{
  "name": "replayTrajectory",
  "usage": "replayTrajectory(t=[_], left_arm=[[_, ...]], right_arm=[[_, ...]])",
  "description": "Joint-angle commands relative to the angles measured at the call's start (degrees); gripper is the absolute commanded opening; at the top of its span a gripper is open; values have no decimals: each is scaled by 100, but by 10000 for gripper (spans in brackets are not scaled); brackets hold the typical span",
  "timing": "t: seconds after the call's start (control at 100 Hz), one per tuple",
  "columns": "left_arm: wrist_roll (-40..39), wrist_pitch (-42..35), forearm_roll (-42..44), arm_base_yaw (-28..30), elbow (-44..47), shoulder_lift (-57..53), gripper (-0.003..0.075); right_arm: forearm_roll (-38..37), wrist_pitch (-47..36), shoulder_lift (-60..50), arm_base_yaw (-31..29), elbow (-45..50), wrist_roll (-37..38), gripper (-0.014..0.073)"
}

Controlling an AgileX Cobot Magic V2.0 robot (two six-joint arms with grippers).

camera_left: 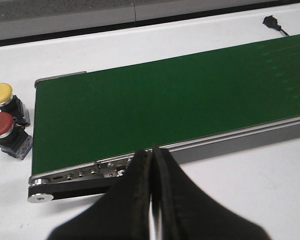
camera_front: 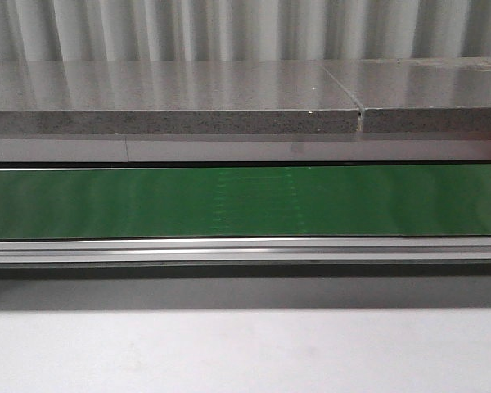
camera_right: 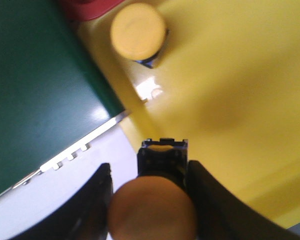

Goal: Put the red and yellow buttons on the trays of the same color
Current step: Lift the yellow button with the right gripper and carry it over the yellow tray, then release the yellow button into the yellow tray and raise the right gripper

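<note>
three yellow buttons [camera_left: 1, 93] [camera_right: 138, 29] [camera_right: 152, 209], one red button [camera_left: 1, 124], one yellow tray [camera_right: 230, 90], one red tray [camera_right: 87, 7], one green conveyor belt [camera_front: 245, 202]

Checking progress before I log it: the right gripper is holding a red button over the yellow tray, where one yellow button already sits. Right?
Not quite. The button in the right gripper is a yellow button, not red, as the right wrist view shows. The rest stands: it is over the yellow tray, where another yellow button already sits.

red tray [camera_right: 87, 7]: cut off by edge | held yellow button [camera_right: 152, 207]: blurred
</note>
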Motion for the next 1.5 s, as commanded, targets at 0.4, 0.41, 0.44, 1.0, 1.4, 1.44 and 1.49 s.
replayTrajectory(t=[0.4,0.41,0.44,1.0,1.4,1.44,1.49], left_arm=[[-5,-409,-88,-42,-151,10,-20],[-5,-409,-88,-42,-151,10,-20],[-5,-409,-88,-42,-151,10,-20],[-5,-409,-88,-42,-151,10,-20],[-5,-409,-88,-42,-151,10,-20],[-5,-409,-88,-42,-151,10,-20],[-5,-409,-88,-42,-151,10,-20]], right_arm=[[55,-1362,454,-212,336,266,120],[63,-1375,473,-212,336,267,120],[81,-1405,557,-212,336,276,120],[296,-1964,1245,-212,336,270,230],[294,-2023,1003,-200,336,186,489],[294,-2017,907,-200,336,164,489],[289,-2017,761,-200,336,106,489]])
